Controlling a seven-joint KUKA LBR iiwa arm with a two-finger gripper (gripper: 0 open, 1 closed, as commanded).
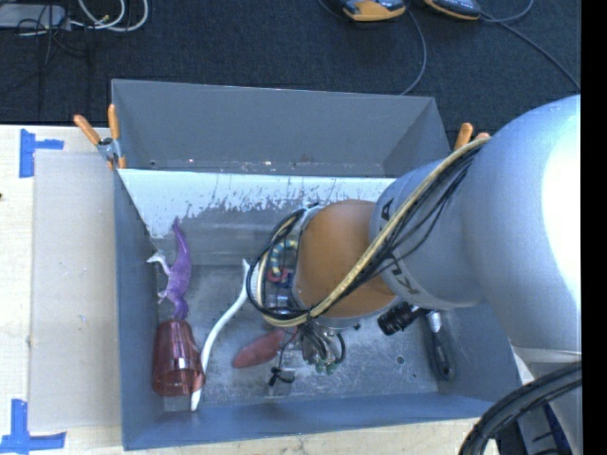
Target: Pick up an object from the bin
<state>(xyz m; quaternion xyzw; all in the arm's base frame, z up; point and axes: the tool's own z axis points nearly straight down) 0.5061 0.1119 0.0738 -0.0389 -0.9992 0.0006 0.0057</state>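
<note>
From above, the grey metal bin (275, 131) has the arm coming in from the right. Its rounded orange wrist cover (341, 254), wrapped by black and yellow cables (398, 226), hangs over the middle of the floor. The claw (296, 358) sits below that cover, low over the floor near the front wall. It is too crowded by wires and its own body to tell whether it is apart or together.

Nearest to it is a flat, reddish-brown oval piece (252, 352), lying on the floor just to the claw's left. The piece's right end reaches up to the claw's body; whether they touch cannot be told. Its long axis runs from lower left to upper right, only slightly tilted from the front wall, and the narrower end points toward the claw.

Just left of the piece is a thin white curved strip (218, 335). Farther left, a translucent red plastic cup (175, 358) lies by the left wall. A purple twisted plastic figure (177, 268) lies just above the cup. A slim black tool (439, 354) lies well to the right of the claw.
</note>
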